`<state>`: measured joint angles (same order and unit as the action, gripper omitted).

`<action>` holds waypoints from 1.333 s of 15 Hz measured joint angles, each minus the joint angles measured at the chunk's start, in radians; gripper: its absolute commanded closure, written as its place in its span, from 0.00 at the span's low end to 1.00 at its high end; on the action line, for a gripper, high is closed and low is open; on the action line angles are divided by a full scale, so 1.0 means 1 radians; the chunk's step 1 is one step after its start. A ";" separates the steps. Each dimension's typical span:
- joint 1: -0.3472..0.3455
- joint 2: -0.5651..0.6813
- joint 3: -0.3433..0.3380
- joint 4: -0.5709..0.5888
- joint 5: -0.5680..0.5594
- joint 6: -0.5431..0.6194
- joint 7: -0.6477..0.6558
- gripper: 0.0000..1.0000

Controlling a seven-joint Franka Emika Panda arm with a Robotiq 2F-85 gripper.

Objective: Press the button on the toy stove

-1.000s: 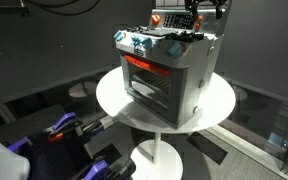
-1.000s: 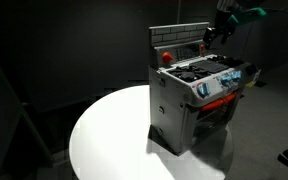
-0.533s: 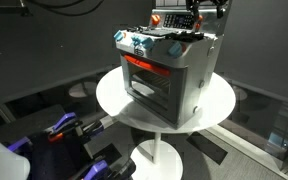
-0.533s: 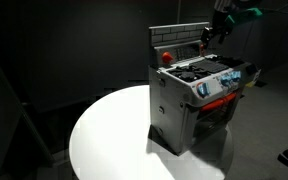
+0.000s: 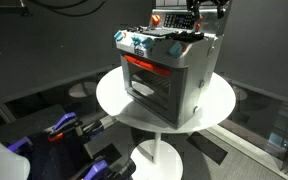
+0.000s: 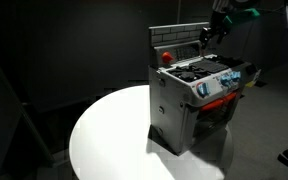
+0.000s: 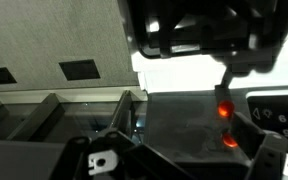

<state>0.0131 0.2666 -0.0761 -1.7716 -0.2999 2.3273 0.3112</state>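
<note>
The toy stove (image 5: 169, 72) (image 6: 196, 98) stands upright on the round white table (image 5: 216, 110) (image 6: 104, 140). In an exterior view its base sits inside the rim on all sides. In an exterior view (image 6: 196, 98) it stands nearer the right-hand edge, and a wide bare area of tabletop lies toward the near-left edge. The glass door and the red-orange strip (image 5: 142, 64) face outward toward the table edge. The upright back panel (image 6: 179, 38) rises at the rear of the cooktop.

Arm pose: the arm enters from above at the top of both exterior views. The wrist is directed downward, and the gripper (image 5: 195, 14) (image 6: 207, 39) hangs over the rear of the cooktop, just in front of the back panel at its end. A red round part (image 6: 166, 56) sits at the opposite end of the panel, apart from the gripper. Contact between the fingertips and the stove cannot be confirmed.

Pincer state: cannot be determined. The exterior views show it small and dark. The wrist view shows dark gripper parts along the lower edge, and two red glowing spots (image 7: 224, 112) on a grey surface.
</note>
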 measured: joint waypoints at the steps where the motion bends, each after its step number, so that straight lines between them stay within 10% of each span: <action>1: 0.000 0.001 0.000 0.002 0.000 -0.002 0.000 0.00; 20: -0.034 -0.148 -0.010 -0.063 0.135 -0.341 -0.090 0.00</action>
<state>-0.0212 0.1186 -0.0862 -1.8342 -0.1648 1.9859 0.2207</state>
